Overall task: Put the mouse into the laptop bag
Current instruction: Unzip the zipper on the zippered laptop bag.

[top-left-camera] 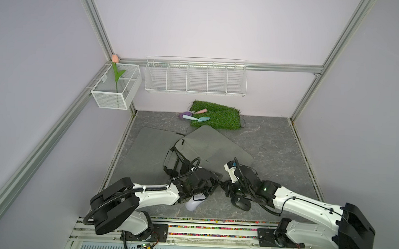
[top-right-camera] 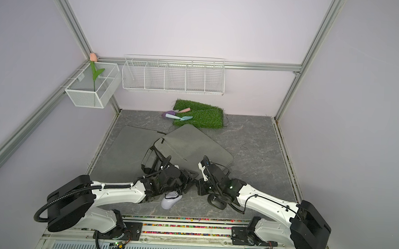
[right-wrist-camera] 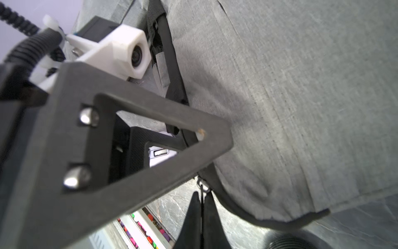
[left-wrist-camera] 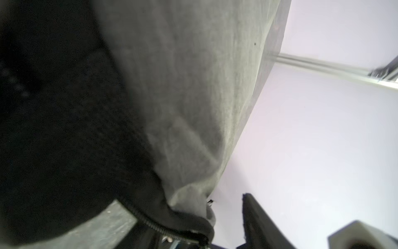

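The grey laptop bag [top-left-camera: 212, 143] lies in the middle of the table, its black-lined mouth [top-left-camera: 175, 159] gaping towards the left arm. A white mouse [top-left-camera: 195, 203] rests on the table, partly under the left wrist. A black mouse [top-left-camera: 241, 202] lies beside the right wrist. At the bag's near corner, my left gripper [left-wrist-camera: 181, 200] is open, with the bag's zipped edge [left-wrist-camera: 172, 228] lying between its fingers and a gap to one finger [left-wrist-camera: 258, 222]. My right gripper [right-wrist-camera: 202, 198] is shut on the bag's zipper pull [right-wrist-camera: 202, 185].
A second flat grey sleeve [top-left-camera: 148, 150] lies left of the bag. At the back, a green grass mat [top-left-camera: 220, 117] carries small garden tools [top-left-camera: 194, 117]. White wire baskets [top-left-camera: 195, 78] hang on the walls. A strip of coloured beads [top-left-camera: 211, 219] runs along the front edge.
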Controlling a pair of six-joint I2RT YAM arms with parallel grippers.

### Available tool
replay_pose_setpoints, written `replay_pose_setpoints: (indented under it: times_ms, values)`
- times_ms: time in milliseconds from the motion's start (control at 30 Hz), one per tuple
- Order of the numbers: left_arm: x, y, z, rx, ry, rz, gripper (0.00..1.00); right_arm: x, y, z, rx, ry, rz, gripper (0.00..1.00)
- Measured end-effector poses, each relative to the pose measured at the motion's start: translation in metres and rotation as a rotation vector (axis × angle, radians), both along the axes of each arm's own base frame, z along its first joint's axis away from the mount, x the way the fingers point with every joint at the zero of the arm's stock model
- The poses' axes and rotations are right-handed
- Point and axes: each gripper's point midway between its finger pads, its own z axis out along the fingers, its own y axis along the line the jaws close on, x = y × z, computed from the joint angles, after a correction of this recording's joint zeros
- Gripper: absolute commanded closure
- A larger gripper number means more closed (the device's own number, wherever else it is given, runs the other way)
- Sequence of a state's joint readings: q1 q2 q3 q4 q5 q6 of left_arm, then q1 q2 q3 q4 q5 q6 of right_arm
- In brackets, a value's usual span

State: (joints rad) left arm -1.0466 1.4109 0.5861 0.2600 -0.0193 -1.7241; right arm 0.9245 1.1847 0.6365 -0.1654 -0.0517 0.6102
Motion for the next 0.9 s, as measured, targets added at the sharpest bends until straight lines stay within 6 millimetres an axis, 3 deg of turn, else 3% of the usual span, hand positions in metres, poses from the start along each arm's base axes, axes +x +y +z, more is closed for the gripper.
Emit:
replay_pose_setpoints:
  times_ms: [67, 167, 233, 300, 467, 500, 567, 900]
  values:
    - [0.001, 0.002, -0.001, 0.011, 0.004, 0.008, 0.58, 0.0, 0.001, 0.001, 0.005, -0.004, 0.004, 0.94]
    - [0.003, 0.004, -0.003, 0.017, 0.012, 0.02, 0.4, -0.001, 0.0, 0.004, 0.012, -0.009, 0.009, 0.94]
    - [0.004, 0.006, -0.005, 0.026, 0.014, 0.031, 0.38, -0.002, -0.001, 0.006, 0.022, -0.014, 0.01, 0.94]
    - [0.006, 0.008, -0.005, 0.033, 0.013, 0.041, 0.48, -0.003, -0.001, 0.011, 0.034, -0.022, 0.012, 0.94]
    - [0.01, 0.012, -0.007, 0.043, 0.014, 0.064, 0.91, -0.005, -0.001, 0.016, 0.051, -0.031, 0.018, 0.94]
    - [0.011, 0.013, -0.007, 0.046, 0.014, 0.067, 0.96, -0.005, -0.002, 0.015, 0.051, -0.03, 0.019, 0.94]
    - [0.012, 0.014, -0.007, 0.044, 0.017, 0.064, 1.0, -0.006, -0.002, 0.014, 0.05, -0.028, 0.021, 0.94]
    - [0.019, 0.02, -0.01, 0.044, 0.041, 0.056, 1.0, -0.005, -0.011, 0.002, 0.013, -0.024, -0.003, 0.94]
